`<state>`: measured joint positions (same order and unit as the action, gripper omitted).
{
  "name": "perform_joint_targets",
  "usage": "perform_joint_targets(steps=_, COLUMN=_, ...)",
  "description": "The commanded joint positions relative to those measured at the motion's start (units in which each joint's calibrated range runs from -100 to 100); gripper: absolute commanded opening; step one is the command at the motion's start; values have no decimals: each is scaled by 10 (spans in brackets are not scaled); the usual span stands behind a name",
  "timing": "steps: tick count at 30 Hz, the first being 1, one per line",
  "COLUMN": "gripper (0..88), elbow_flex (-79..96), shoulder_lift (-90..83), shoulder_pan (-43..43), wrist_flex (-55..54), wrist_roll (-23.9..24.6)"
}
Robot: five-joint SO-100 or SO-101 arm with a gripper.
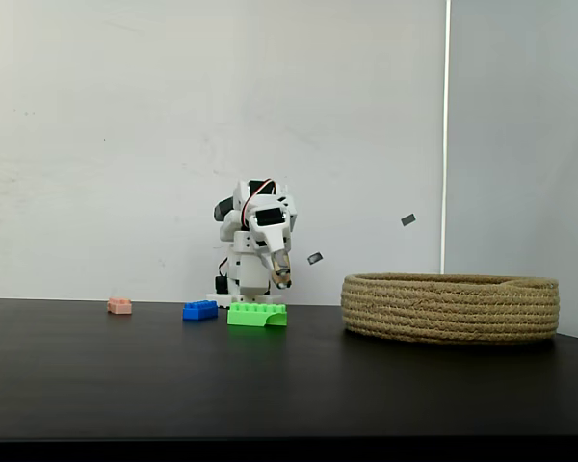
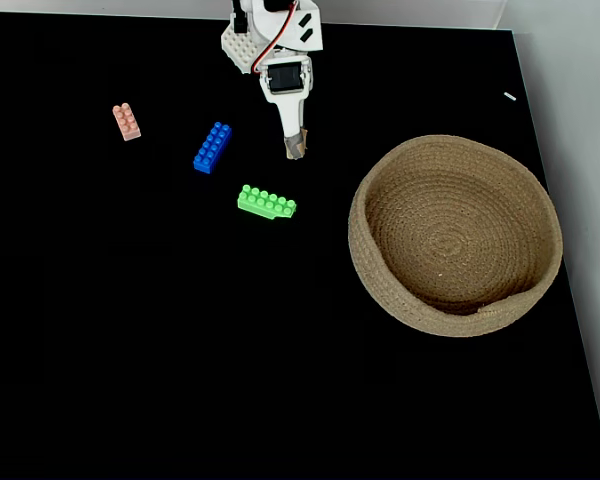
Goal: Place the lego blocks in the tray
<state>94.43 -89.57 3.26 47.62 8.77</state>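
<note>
I see bright, even light in both fixed views, with no harsh glare. The black table (image 2: 130,350) reads nearly featureless from above and swallows shadows; from the side its near edge falls into darkness. The tray (image 1: 451,308) casts faint shade at its foot. Focus looks sharp, edges straight.

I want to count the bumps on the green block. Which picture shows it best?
The fixed view from above: the green block lies in the open, studs facing the camera. The side-on fixed view shows its front face and arched underside, studs edge-on.
</note>
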Motion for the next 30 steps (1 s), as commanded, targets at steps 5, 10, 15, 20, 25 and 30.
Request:
perform_joint_targets(steps=5, gripper=225, elbow_flex=-212, shoulder_lift=267, shoulder_pan=-43, wrist_flex=5, wrist_roll=33)
perform_joint_targets(steps=10, gripper=278, elbow_flex=-295, shoulder_lift=388, shoulder_pan=-66, wrist_flex=5, wrist_roll=55)
perform_joint_targets(steps=15, gripper=329, elbow_flex=-363, shoulder_lift=487, shoulder_pan=-83, wrist_flex=5, wrist_roll=48)
perform_joint_targets(steps=20, gripper=359, elbow_flex=-418, shoulder_lift=572, shoulder_pan=-94, wrist_flex=7, wrist_roll=50)
perform_joint_targets(steps=25, gripper=376, elbow_flex=-460, shoulder_lift=645, shoulder_pan=-99, wrist_flex=7, wrist_roll=55)
perform_joint_targets(steps=30, gripper=376, elbow_flex=-502, shoulder_lift=713, shoulder_pan=-105, wrist_flex=7, wrist_roll=55)
